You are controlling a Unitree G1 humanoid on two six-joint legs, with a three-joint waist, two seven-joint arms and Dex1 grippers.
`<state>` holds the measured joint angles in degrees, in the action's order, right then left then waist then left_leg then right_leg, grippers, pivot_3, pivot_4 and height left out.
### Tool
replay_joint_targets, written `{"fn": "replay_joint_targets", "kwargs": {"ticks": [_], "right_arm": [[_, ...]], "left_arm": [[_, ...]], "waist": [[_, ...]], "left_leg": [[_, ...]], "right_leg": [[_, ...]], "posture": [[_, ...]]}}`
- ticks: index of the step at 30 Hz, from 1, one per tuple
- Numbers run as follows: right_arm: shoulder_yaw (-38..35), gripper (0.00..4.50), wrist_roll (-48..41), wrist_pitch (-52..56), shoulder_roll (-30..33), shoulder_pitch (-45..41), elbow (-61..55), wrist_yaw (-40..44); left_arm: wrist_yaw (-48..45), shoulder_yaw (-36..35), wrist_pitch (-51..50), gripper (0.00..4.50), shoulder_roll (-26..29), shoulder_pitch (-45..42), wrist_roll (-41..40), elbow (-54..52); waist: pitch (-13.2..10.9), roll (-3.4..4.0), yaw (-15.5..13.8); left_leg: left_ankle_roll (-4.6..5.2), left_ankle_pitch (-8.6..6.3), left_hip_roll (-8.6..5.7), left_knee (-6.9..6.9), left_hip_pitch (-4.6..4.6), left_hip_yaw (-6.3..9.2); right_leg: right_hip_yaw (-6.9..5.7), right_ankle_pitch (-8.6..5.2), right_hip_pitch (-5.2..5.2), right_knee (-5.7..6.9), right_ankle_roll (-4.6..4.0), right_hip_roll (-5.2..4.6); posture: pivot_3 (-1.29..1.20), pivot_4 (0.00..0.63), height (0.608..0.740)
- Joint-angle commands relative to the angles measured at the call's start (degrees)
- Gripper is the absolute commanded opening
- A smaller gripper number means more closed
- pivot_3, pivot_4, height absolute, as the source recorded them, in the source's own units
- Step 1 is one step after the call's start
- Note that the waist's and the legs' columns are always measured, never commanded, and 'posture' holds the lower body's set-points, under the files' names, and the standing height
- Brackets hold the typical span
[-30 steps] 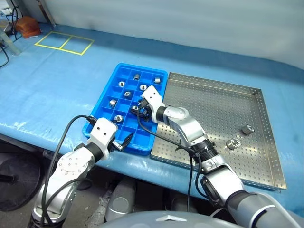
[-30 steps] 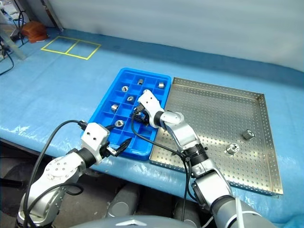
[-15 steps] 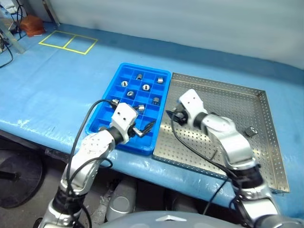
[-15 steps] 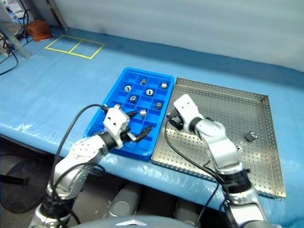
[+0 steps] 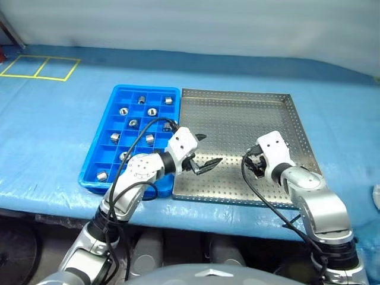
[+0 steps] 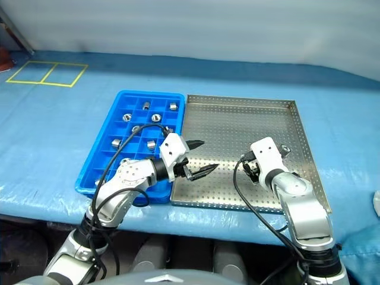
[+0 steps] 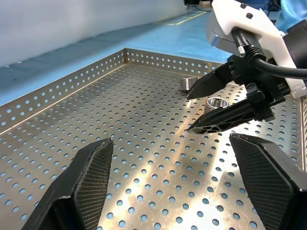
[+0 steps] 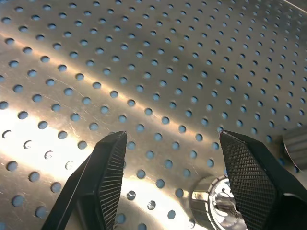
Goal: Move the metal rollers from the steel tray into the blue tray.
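Observation:
The steel tray (image 5: 237, 119) lies on the table, right of the blue tray (image 5: 141, 88). Several metal rollers (image 5: 133, 123) sit in the blue tray's compartments. Two more rollers (image 7: 216, 102) stand on the steel tray near its right rim, one of them (image 8: 216, 200) just below my right gripper (image 5: 252, 164). That gripper is open and empty, pointing down at the perforated sheet. My left gripper (image 5: 208, 150) hovers open and empty over the steel tray's left part, pointing toward the right gripper (image 7: 187, 113).
A blue covering (image 5: 53, 119) spreads over the table. Yellow tape squares (image 5: 38, 66) mark its far left. The table's front edge runs just below both trays. The steel tray's low rim (image 7: 62, 88) borders the sheet.
The camera has swung. My right gripper left the blue tray and moved across to the steel tray's right side. My left gripper moved right, from the blue tray's front edge onto the steel tray.

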<state>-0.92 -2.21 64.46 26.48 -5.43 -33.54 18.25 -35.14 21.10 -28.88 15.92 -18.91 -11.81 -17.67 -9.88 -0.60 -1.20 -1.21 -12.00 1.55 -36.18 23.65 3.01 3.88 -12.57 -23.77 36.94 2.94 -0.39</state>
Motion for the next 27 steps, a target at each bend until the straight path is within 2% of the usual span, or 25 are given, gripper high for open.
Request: {"fn": "replay_joint_targets", "kwargs": {"ticks": [1, 13, 21, 27], "right_arm": [[-2.82, 3.24, 0.61, -0.67, -0.44, 0.38, -0.26, -2.21], [-3.56, 3.24, -0.02, -2.43, -2.38, 0.6, 5.41, -4.62], [-2.78, 3.24, 0.05, -2.23, -1.36, 1.6, 6.98, -4.9], [-2.08, 1.89, -0.29, -2.29, -1.34, 1.66, 6.28, -4.62]], "left_arm": [[-0.62, 0.76, 1.71, 4.23, -0.4, -0.96, 0.81, 0.19], [-0.52, 0.82, 1.21, 4.23, -0.09, -0.32, 1.06, -0.35], [0.07, 0.82, 0.85, 4.23, 0.32, 0.29, 1.11, -0.98], [0.52, 0.56, 0.87, 4.23, 0.47, 0.37, 1.13, -1.04]], "waist": [[0.0, 0.0, 0.43], [0.01, 0.01, 0.6], [0.03, 0.03, 0.45], [0.03, 0.03, 0.43]], "left_leg": [[0.0, 0.0, 0.0, -0.01, 0.0, 0.0], [0.01, 0.01, -0.02, -0.02, -0.03, 0.01], [0.01, 0.01, -0.02, -0.03, -0.07, 0.02], [0.02, 0.01, -0.02, -0.1, -0.07, 0.02]], "right_leg": [[0.0, 0.0, 0.01, 0.0, 0.01, 0.0], [0.03, 0.04, 0.04, 0.01, 0.06, 0.01], [0.03, 0.04, 0.09, 0.02, 0.07, 0.01], [0.04, 0.04, 0.13, 0.02, 0.07, 0.01]], "posture": [[0.09, 0.15, 0.74], [0.09, 0.15, 0.74], [0.12, 0.15, 0.74], [0.12, 0.15, 0.74]]}}
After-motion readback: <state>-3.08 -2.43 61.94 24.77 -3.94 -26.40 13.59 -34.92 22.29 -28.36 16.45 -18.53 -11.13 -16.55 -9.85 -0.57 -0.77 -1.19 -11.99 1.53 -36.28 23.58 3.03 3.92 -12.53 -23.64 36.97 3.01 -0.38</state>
